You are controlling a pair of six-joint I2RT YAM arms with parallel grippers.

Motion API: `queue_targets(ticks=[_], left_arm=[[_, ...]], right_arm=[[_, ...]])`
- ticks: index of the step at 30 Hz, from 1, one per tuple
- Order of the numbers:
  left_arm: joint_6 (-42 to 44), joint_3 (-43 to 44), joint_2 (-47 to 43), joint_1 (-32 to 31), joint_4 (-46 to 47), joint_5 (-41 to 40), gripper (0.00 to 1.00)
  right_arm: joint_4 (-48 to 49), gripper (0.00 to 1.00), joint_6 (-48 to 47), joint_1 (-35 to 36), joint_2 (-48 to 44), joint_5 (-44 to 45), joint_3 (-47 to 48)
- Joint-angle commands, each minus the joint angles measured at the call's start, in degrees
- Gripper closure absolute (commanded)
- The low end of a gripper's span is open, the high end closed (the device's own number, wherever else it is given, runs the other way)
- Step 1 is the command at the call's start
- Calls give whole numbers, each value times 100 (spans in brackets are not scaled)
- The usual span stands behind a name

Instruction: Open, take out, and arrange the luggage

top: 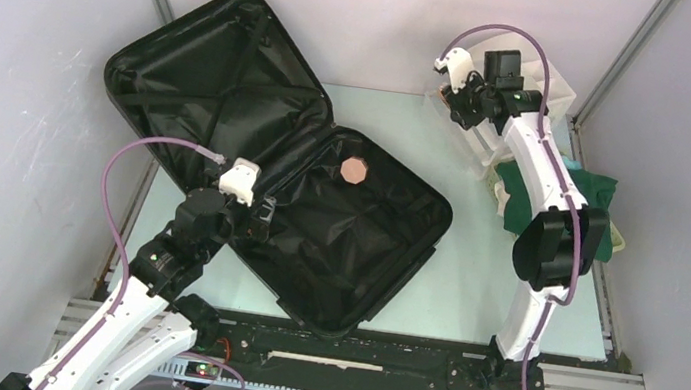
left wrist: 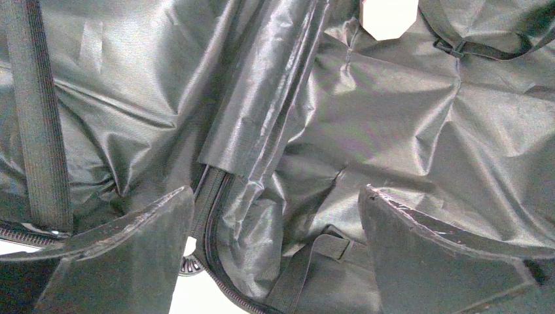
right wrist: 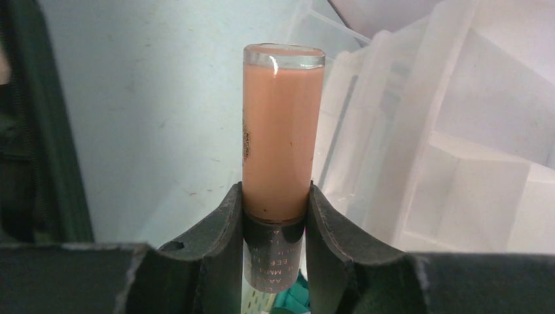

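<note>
Top view, luggage [top: 357,232] open under L hand [top: 262,212] spread wide, R hand [right wrist: 275,199] well apart gripping pink tube [right wrist: 281,124].

1. Pale lettering is showing on the dark cap [right wrist: 273,255] of the pink tube [right wrist: 283,131], stacked in short lines across it.
2. Only fragments are coming through: something like "EEE" on one line, "AMM" just below, and a lone "A" above them. No whole word is reading clearly.
3. The right gripper [right wrist: 275,199] is pinching the tube at the cap from both sides, and its fingers are cutting off the ends of each line.
4. A small dark strip of print is running lengthways down the tube's left side, too fine to make out.
</note>
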Motion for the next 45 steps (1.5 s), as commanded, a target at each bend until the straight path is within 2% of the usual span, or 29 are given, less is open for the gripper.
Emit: queue_targets(ticks=[1, 5, 11, 14, 18, 25, 34, 45], left_arm=[[134, -123, 23, 53, 206, 50, 0], [134, -123, 14, 53, 206, 54, 0], [131, -131, 24, 53, 204, 67, 0], [134, -132, 39, 53, 206, 69, 0], [134, -136, 38, 53, 206, 69, 0], [134, -131, 59, 53, 205, 90, 0], [125, -125, 83, 53, 206, 108, 0], [132, -123, 92, 61, 198, 122, 0]], right_arm=[[428, 100, -4, -58, 343, 709, 403], [353, 98, 53, -61, 708, 862, 633], [353, 84, 90, -67, 1121, 1140, 781], [317, 75, 141, -92, 1253, 1196, 857], [248, 54, 199, -79, 1264, 1217, 865], [242, 40, 249, -38, 1059, 1158, 702], [153, 42, 243, 111, 472, 748, 493], [-85, 50, -44, 325, -669, -1900, -653]])
